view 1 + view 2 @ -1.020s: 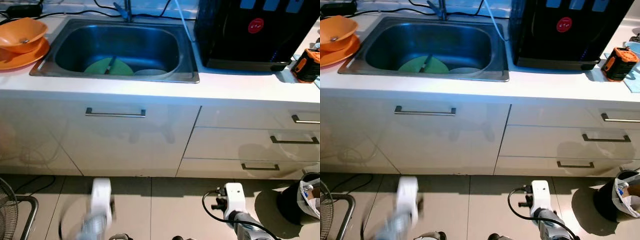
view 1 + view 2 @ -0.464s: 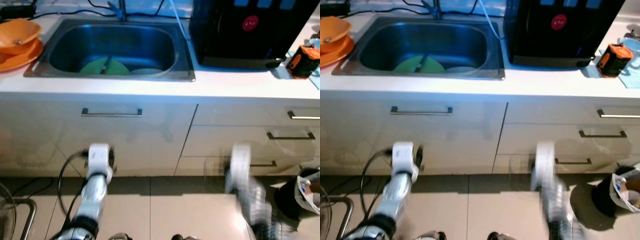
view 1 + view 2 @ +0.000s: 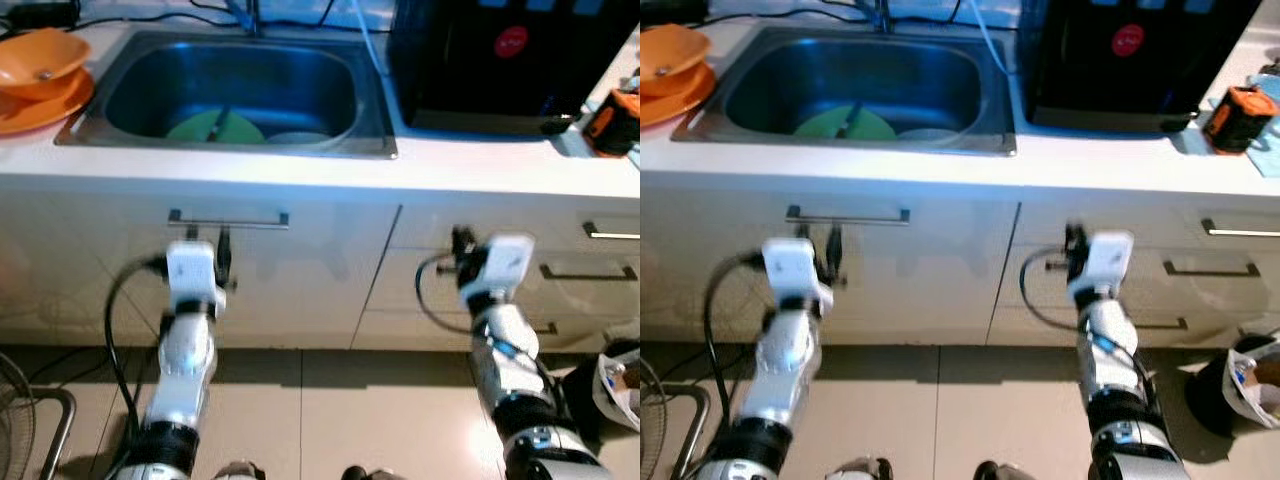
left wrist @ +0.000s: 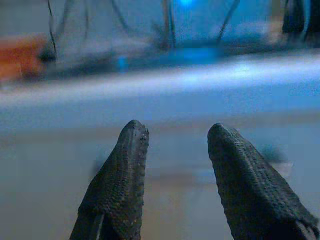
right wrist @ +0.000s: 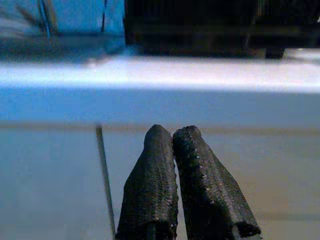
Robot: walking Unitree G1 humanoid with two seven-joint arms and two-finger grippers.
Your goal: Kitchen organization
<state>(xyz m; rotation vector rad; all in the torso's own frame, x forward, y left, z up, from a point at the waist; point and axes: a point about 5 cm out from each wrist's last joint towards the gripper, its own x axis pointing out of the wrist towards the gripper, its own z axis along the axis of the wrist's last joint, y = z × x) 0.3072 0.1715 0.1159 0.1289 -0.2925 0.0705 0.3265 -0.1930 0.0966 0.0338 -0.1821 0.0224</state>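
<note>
Head views: a white kitchen counter (image 3: 300,185) is seen from above, with a steel sink (image 3: 232,90) set into it. A green plate (image 3: 214,128) lies in the sink basin with a dark utensil (image 3: 221,124) resting across it, and a pale dish (image 3: 298,138) lies just beside the plate. An orange bowl (image 3: 40,56) is stacked on an orange plate (image 3: 45,105) on the counter to the left of the sink. A black appliance (image 3: 505,60) with a red round mark stands on the counter to the right of the sink, and an orange and black tool (image 3: 615,122) lies beyond it near the counter's right end.

Both arms are raised in front of the lower cabinets. The left gripper (image 3: 222,255) is held just below the long cabinet handle (image 3: 228,217) under the sink; whether it touches the door cannot be told. The right gripper (image 3: 460,243) is held before the drawer fronts (image 3: 520,262), near the seam between cabinet and drawers.

Left wrist view: the left gripper's fingers (image 4: 122,180) are seen spread apart with nothing between them, the counter edge blurred ahead.

Right wrist view: the right gripper's fingers (image 5: 155,190) are pressed together with nothing held, pointing at the counter's front edge.

A dark bin with a plastic bag (image 3: 612,385) stands on the tiled floor (image 3: 340,410) at the right, and part of a fan (image 3: 20,420) is seen at the lower left
</note>
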